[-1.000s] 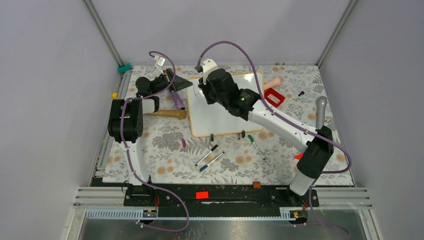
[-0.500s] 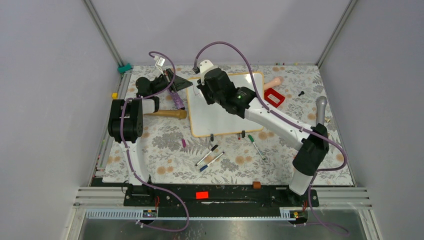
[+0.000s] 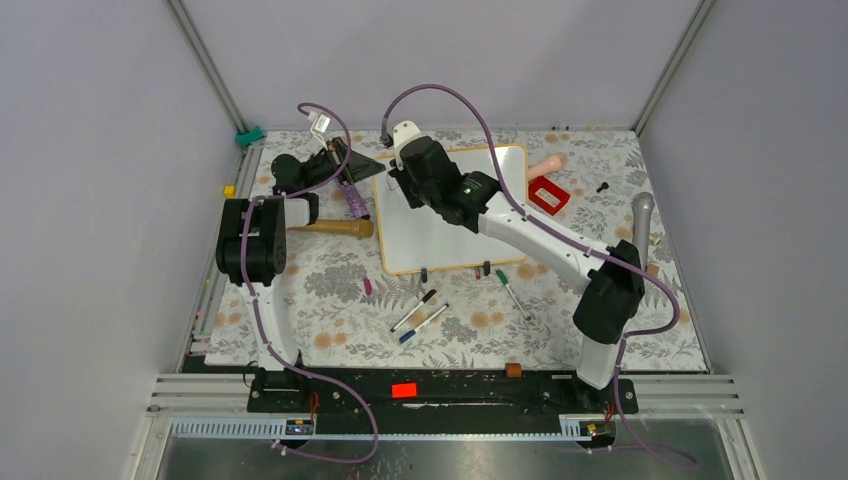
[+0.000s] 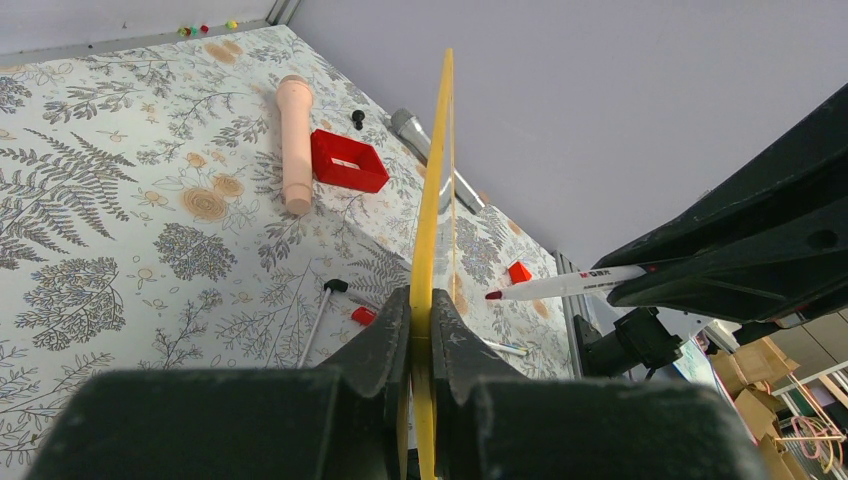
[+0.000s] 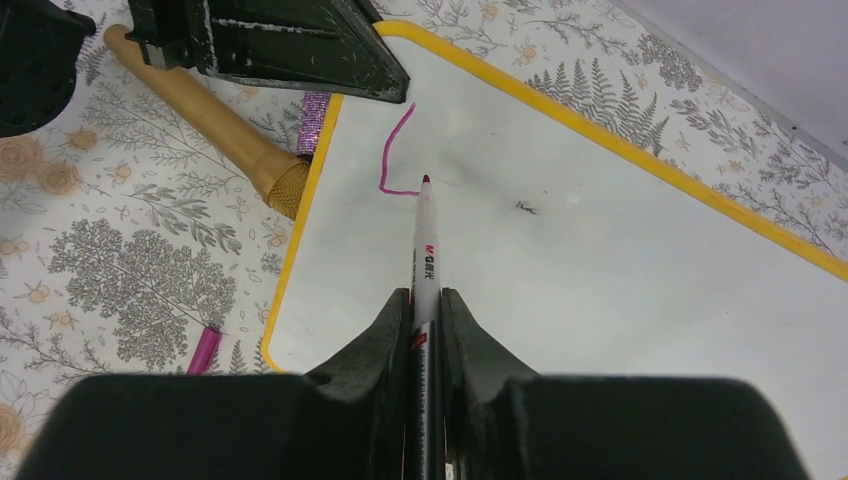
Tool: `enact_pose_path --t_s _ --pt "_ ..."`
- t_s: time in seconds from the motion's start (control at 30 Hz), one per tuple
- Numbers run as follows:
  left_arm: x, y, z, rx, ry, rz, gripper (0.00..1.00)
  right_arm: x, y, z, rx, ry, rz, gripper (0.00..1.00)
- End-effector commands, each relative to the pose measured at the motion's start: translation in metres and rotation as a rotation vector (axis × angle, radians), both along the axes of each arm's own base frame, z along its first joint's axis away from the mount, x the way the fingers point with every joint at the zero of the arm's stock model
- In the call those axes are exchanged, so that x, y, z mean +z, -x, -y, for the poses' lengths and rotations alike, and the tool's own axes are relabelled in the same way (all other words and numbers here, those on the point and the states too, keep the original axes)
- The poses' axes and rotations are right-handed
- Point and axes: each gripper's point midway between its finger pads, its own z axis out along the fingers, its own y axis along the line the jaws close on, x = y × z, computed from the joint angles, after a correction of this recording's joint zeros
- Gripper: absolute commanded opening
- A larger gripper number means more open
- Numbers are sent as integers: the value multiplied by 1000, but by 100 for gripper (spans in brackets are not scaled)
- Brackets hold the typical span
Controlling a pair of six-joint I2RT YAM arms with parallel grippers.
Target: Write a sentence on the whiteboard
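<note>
My right arm (image 3: 545,240) rises from its base at the lower right of the top view, folds at the elbow and stretches diagonally to the upper left. Its wrist hangs over the upper left corner of the whiteboard (image 3: 450,235). My right pincer (image 5: 427,300) is clenched on a marker (image 5: 424,250). My left arm (image 3: 250,240) stands up the left side, bends and reaches right to that same corner. There my left pincer (image 4: 420,310) is clamped on the board's yellow frame edge.

In the right wrist view the left pincer's black wedge fills the top, just beside the start of the stroke. A gold-brown microphone (image 3: 335,228) lies just outside the board's left edge, with a purple glittery piece (image 3: 353,200) beside the frame. Below the board lie loose pens (image 3: 420,312) and a green-capped one (image 3: 512,292). To its right are a red box (image 3: 548,195) and a peach cylinder (image 3: 547,165).

The whiteboard is held up off the counter (image 3: 320,300) in the upper middle of the top view. It is slightly skewed, with its longer sides running left to right and its two black clips on the edge nearest the bottom. The marker's long axis runs straight up the right wrist view, tip away from me. The sentence (image 5: 392,150) is one pink stroke, running down from the corner and then hooking right to the tip. I cannot tell whether the tip presses on the surface.
</note>
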Motion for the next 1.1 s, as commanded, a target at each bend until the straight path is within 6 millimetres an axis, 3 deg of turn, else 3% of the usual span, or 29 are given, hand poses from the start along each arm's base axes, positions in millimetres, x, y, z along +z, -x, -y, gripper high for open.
enact_pose_path --t_s 0.0,0.73,1.07 --pt "10 21 10 -76 -62 191 2 21 -13 3 -57 -28 53 0" --pt "9 21 10 -81 -64 191 2 10 -25 4 -90 19 68 0" --pt "10 21 10 -82 -65 192 2 4 -17 -5 -27 21 27 0"
